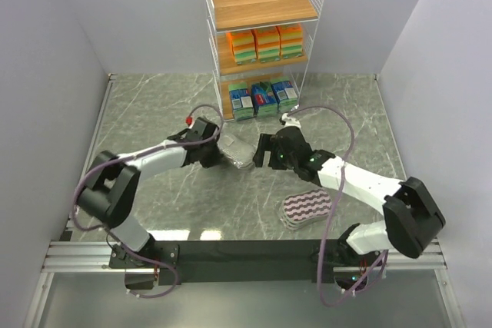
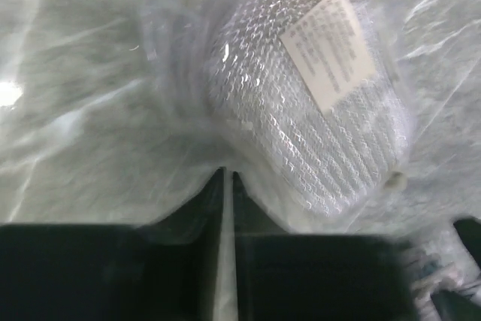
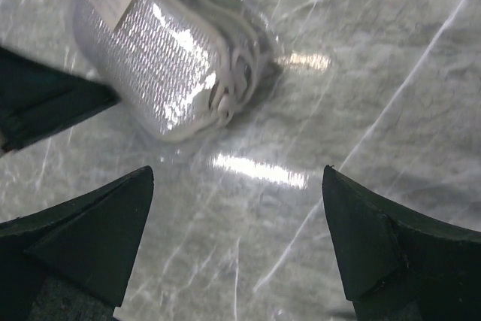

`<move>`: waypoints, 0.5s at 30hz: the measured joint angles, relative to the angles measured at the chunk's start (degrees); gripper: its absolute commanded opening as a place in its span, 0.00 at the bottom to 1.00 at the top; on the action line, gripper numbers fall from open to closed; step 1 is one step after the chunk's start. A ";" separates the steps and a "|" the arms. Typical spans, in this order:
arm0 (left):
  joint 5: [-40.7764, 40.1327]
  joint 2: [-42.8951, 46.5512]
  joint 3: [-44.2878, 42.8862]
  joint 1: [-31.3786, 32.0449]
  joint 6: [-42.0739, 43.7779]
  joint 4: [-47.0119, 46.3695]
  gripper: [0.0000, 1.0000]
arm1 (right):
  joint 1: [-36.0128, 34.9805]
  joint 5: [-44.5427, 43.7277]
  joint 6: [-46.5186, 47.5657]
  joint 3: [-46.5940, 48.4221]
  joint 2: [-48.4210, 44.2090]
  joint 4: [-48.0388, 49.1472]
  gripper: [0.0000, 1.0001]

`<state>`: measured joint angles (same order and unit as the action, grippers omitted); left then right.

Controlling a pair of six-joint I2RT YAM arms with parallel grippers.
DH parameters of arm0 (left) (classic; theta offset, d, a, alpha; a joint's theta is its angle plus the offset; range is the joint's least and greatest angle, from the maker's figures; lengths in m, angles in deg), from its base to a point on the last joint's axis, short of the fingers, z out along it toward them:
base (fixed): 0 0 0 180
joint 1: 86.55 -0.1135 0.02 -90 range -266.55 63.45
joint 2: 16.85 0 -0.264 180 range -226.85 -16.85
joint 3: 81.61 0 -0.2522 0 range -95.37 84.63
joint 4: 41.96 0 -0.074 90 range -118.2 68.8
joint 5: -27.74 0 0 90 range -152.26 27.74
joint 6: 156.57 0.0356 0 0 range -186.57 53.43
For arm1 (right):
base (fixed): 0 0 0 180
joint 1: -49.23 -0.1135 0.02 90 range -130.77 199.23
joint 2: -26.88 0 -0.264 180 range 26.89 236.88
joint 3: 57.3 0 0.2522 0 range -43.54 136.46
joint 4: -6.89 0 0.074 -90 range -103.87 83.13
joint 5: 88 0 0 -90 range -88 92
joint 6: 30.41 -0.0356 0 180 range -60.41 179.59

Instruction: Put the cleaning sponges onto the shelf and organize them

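The oval silvery-grey sponge pack [image 1: 241, 151] lies mid-table in clear wrap, its white label up [image 2: 308, 103]. My left gripper [image 1: 224, 154] is shut just beside the pack, with nothing between the jaws [image 2: 228, 177]. My right gripper [image 1: 261, 154] stands open just right of the pack, nothing between its fingers [image 3: 237, 178]; the pack [image 3: 161, 65] lies ahead of them to the left. The oval purple-white striped sponge [image 1: 306, 207] rests beside the right arm. The shelf [image 1: 261, 5] holds orange-yellow packs [image 1: 266, 42] on its middle tier and blue-green packs [image 1: 264, 98] on its bottom tier.
The shelf's top wooden tier [image 1: 261, 1] has nothing on it. White walls close in the grey marble table [image 1: 154, 113] at left, right and back. The left gripper's dark finger [image 3: 45, 103] shows in the right wrist view beside the pack.
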<state>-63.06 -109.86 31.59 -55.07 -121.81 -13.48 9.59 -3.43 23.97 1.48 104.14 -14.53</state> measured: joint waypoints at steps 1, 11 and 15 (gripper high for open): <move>-0.92 1.84 0.52 0.00 0.35 0.66 0.32 | 0.50 0.33 0.07 0.48 0.90 0.35 1.00; -9.14 15.76 -1.84 -2.34 4.46 4.87 0.62 | 1.70 3.58 -2.82 8.17 10.95 0.81 1.00; -8.94 12.20 -3.08 -7.72 7.74 4.09 0.60 | 1.70 4.33 -7.39 9.44 14.82 0.57 0.98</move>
<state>-72.00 -97.66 28.51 -62.78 -114.07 -9.39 11.30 0.90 16.58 10.92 118.96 -13.97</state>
